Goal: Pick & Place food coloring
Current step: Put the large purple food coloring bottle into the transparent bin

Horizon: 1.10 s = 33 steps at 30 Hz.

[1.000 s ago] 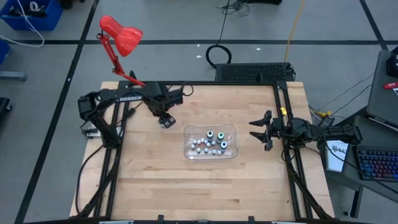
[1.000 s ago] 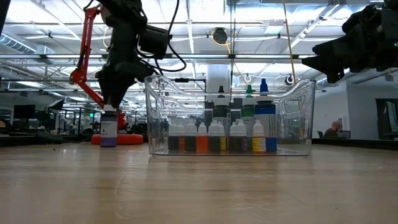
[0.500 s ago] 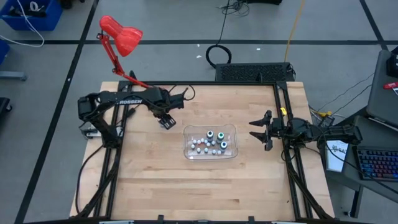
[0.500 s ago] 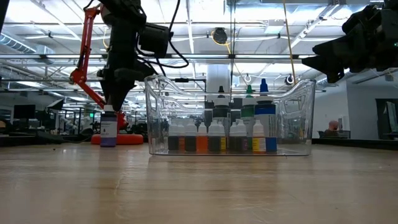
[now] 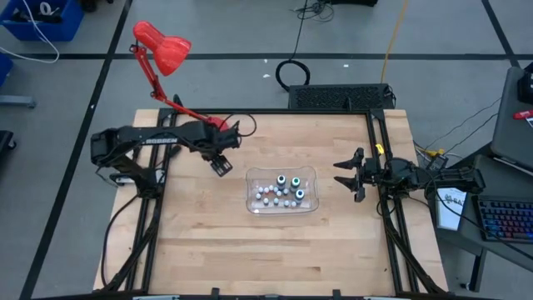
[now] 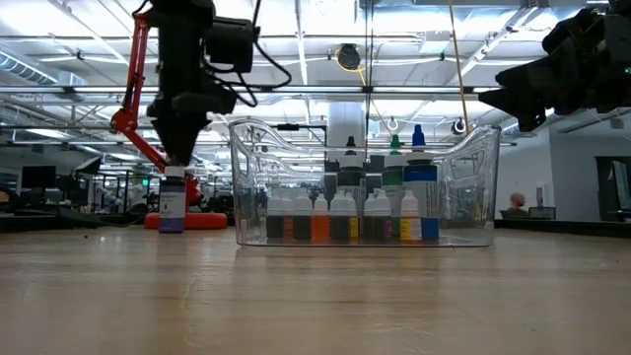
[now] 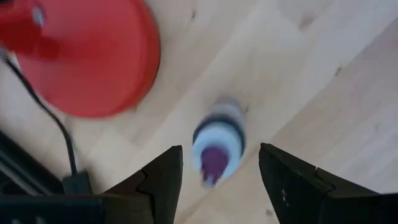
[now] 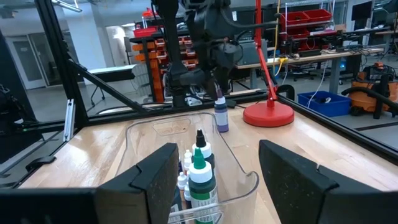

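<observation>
My left claw (image 7: 217,177) hung open just above the purple-capped food coloring bottle (image 7: 217,146), leaving it upright on the bench (image 7: 348,118).

Open-plan robotics lab: ceiling strip lights (image 6: 325,44), workbenches (image 8: 311,59), storage bins (image 8: 305,14).

Two dark, near-black jointed arms are being shown, the left arm (image 5: 158,140) carrying pale lettering along one link. Black cables are being looped around its wrist. Each arm is being ended in two broad, dark, wedge-shaped fingers (image 7: 159,183); the frame beside the right arm (image 5: 416,177) bears a small yellow mark.
</observation>
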{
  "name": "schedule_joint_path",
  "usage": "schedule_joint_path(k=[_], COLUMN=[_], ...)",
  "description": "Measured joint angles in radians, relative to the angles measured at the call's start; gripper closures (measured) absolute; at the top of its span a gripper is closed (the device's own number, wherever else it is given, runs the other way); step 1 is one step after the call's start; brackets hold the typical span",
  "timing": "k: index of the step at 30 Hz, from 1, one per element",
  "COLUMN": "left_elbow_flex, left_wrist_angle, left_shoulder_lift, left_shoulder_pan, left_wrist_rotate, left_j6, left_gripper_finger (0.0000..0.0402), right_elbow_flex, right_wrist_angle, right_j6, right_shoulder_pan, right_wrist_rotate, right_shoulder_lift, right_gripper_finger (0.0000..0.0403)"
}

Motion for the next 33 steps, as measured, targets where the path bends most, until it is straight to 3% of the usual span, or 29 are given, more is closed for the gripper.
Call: schedule_joint_path(k=[8,33], left_elbow_flex=[-0.102,-0.119], left_wrist_angle=[0.087,0.136], left_shoulder_lift=[-0.057,-0.057], left_shoulder_pan=[0.015,0.052], left_wrist_rotate=[0.045,0.019], left_j6=[-0.009,0.004], left_gripper_finger=[0.0188,0.0188], right_elbow_flex=[0.000,0.000], right_wrist_angle=[0.000,0.000], right_j6=[0.000,0.000], right_shoulder_pan=[0.000,0.000], right_wrist_rotate=[0.000,0.000], right_shoulder_lift=[0.000,0.000], right_gripper_finger=[0.0193,0.0193])
